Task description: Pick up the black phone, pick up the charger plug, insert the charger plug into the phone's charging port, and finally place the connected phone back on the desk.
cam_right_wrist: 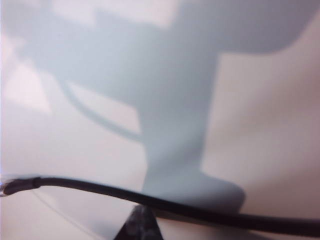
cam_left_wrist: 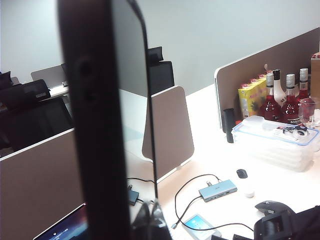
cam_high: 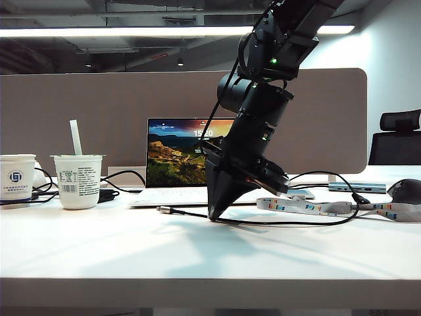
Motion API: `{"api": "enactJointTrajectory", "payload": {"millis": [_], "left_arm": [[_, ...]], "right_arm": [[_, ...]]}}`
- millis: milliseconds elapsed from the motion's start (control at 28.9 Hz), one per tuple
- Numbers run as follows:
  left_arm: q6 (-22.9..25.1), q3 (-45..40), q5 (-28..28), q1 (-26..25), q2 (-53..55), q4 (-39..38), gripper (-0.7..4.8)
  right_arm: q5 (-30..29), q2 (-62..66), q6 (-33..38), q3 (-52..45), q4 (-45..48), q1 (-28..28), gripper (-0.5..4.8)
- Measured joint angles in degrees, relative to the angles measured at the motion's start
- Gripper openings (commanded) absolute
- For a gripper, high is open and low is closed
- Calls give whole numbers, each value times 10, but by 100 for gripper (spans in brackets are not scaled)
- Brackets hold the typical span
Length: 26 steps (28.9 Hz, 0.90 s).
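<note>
Right gripper tip down on the desk near its middle, just in front of the laptop, shut at the black cable; the plug lies on the desk beside it. Left gripper raised, clamped on the black phone, held upright.

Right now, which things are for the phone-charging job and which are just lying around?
Job: black phone held up in left fingers; charger plug; its cable at shut right fingers on desk.
Lying about: laptop, paper cup, yoghurt cup, lanyard, hub, mouse.
</note>
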State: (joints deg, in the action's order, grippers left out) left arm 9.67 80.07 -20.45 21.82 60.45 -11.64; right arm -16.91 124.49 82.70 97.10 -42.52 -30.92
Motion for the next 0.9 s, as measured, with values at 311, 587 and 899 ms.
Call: {"api": "enactJointTrajectory", "payload": {"millis": [311,587,899], "left_arm": [[0,0,0,0,-5,-4,-7],[0,0,0,0,-12,-10,-7],[0,0,0,0,-18,-10,-7]], "right_arm": [[-42,2,88,-2,0,1,4],[-52,3,174,-3,39,1,4],[-49,3,176,-3,133,1,4]]}}
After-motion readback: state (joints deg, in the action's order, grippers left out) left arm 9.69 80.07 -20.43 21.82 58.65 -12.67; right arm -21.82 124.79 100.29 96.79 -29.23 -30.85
